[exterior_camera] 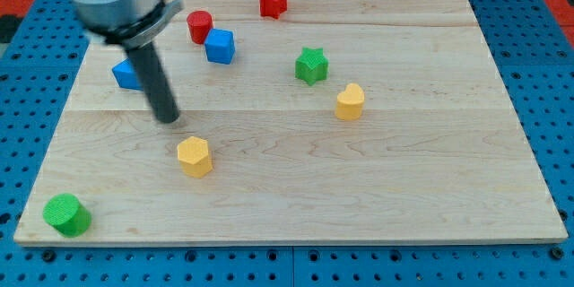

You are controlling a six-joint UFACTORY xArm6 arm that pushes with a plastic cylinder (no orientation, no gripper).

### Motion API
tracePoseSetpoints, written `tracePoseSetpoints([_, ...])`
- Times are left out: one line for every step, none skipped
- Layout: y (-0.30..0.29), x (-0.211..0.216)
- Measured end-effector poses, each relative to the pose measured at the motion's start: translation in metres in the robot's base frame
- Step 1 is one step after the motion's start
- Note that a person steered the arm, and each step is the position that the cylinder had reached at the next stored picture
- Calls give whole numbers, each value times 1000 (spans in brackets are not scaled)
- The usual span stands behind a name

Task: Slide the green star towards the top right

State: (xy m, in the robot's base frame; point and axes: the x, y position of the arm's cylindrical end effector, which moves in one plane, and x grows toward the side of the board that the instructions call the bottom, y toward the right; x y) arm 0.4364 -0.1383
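A green cylinder [67, 214] sits at the wooden tabletop's [404, 197] bottom-left corner. Farther in, a yellow hexagonal block [194, 156] lies just below the arm's rod, whose tip [169, 119] rests on the bare wood, well to the left of the green star [311, 65]. There is no claw on this arm, so it holds nothing. A yellow block [350, 102] sits just below-right of the star. Beyond, 2 blue blocks, one [126, 74] half hidden by the rod and one [220, 46] clear of it, flank a red cylinder [199, 26]; a red star [273, 1] lies near the top edge.
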Motion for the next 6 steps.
tracePoseSetpoints([49, -19])
tracePoseSetpoints([86, -19])
tracePoseSetpoints([119, -37])
tracePoseSetpoints([148, -76])
tracePoseSetpoints([182, -105])
tracePoseSetpoints([206, -114])
